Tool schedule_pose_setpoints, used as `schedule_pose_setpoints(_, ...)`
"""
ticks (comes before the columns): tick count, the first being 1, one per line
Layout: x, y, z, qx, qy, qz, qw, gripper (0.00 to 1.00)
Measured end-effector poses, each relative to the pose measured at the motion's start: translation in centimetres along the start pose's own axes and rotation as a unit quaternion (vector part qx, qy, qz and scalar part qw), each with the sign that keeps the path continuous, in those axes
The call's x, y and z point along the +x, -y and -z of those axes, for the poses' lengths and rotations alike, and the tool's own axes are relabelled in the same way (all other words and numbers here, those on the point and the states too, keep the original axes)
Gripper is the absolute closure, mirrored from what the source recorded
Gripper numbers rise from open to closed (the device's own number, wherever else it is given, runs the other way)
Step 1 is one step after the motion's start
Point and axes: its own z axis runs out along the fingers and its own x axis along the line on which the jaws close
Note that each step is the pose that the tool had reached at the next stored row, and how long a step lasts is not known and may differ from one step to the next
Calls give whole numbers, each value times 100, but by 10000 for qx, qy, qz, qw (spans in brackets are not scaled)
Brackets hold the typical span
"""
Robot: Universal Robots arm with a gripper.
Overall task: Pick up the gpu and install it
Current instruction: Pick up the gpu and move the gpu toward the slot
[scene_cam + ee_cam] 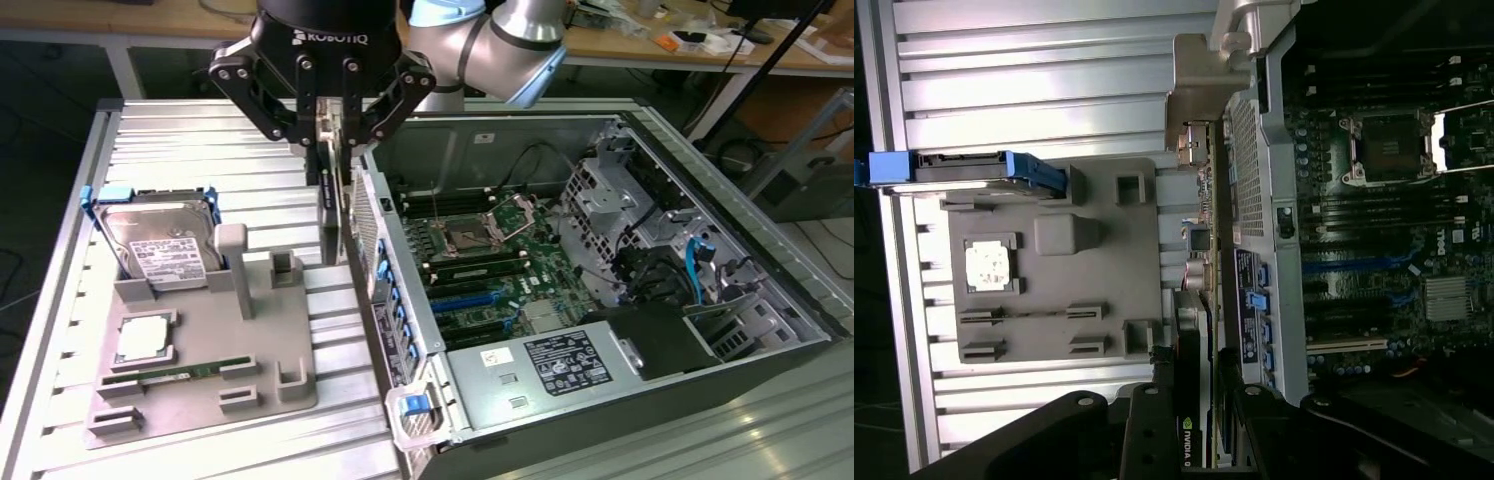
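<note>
The gpu (330,215) hangs upright and edge-on, a thin card with its lower end just over the right edge of the grey holder tray (200,400). It is close beside the outer wall of the open computer case (400,310). My gripper (334,150) is shut on the card's upper part, one black finger on each face. In the wrist view the gpu (1197,245) runs edge-on from the gripper (1199,410) to its silver bracket, between the tray (1094,330) and the case wall (1254,180). The motherboard (487,255) lies inside with blue expansion slots (461,297).
The tray holds a silver hard drive (160,245) in a blue frame, a processor chip (144,340) and a narrow memory stick (180,372). Ribbed aluminium table (200,150) surrounds the tray. Inside the case are a power supply (567,360) and drive cage (607,200).
</note>
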Motion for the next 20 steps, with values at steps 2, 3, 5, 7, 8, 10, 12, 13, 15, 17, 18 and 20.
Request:
schedule_pose_setpoints(2,-11,-1,0,0,0,0,10000,73)
schedule_pose_setpoints(3,-18,-2,0,0,0,0,10000,73)
schedule_pose_setpoints(5,-36,-3,-1,0,0,0,10000,73)
schedule_pose_setpoints(7,-61,-5,-1,0,0,0,10000,73)
schedule_pose_setpoints(8,-72,-5,-1,0,0,0,10000,73)
schedule_pose_setpoints(10,-97,-7,-2,0,0,0,10000,73)
schedule_pose_setpoints(12,-127,-10,-2,0,0,0,10000,73)
schedule_pose_setpoints(13,-138,-10,-3,0,0,0,10000,73)
schedule_pose_setpoints(15,-160,-12,-3,0,0,0,10000,73)
schedule_pose_setpoints(17,-179,-14,-3,0,0,0,10000,73)
schedule_pose_setpoints(18,-188,-14,-4,0,0,0,10000,73)
schedule_pose_setpoints(20,-205,-16,-4,0,0,0,10000,73)
